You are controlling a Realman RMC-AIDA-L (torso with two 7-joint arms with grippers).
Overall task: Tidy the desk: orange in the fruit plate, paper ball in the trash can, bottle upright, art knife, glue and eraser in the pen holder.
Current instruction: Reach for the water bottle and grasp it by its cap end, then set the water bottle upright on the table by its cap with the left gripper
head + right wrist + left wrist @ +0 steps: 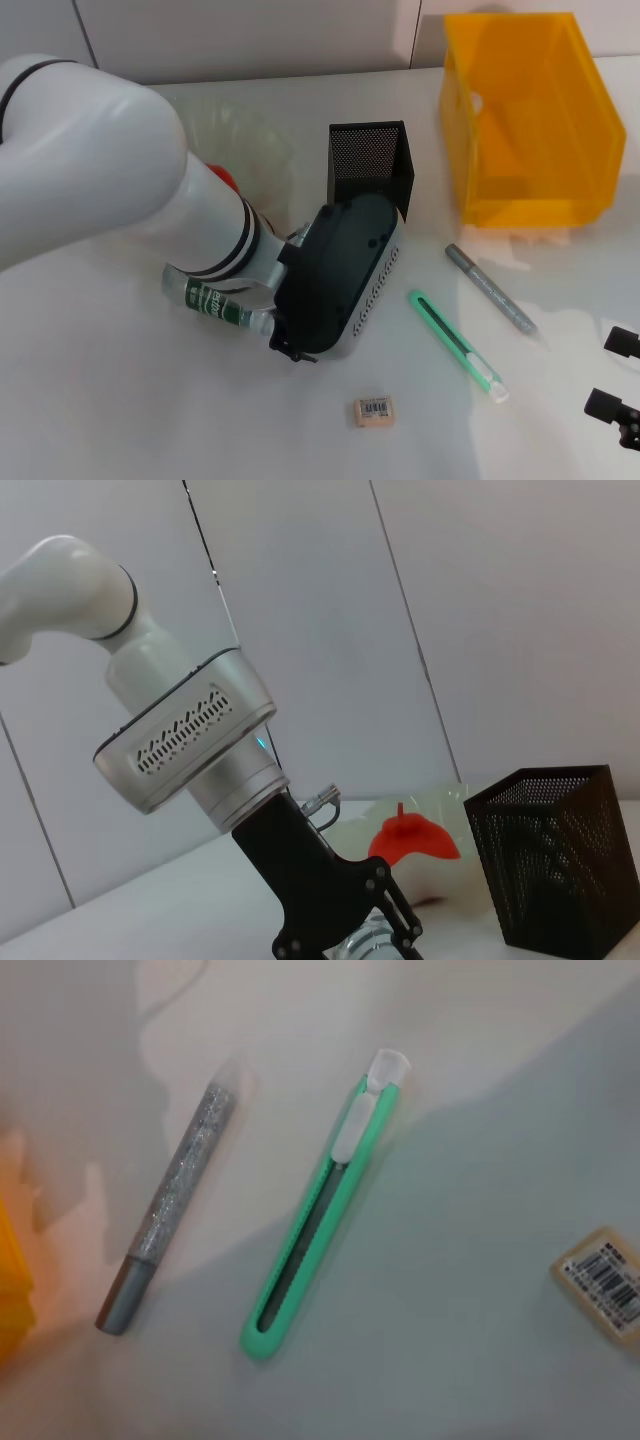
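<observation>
The bottle lies on its side on the table, its cap end hidden under my left wrist. My left gripper is down at that end, against the clear bottle. The orange sits in the pale-green fruit plate, mostly behind my left arm; it also shows in the right wrist view. The black mesh pen holder stands upright. The green art knife, the silver glue stick and the eraser lie on the table. My right gripper is open and empty at the front right. No paper ball shows.
The orange-yellow trash can stands at the back right, behind the glue stick. My bulky left arm crosses the left half of the table. The left wrist view shows the knife, glue stick and eraser.
</observation>
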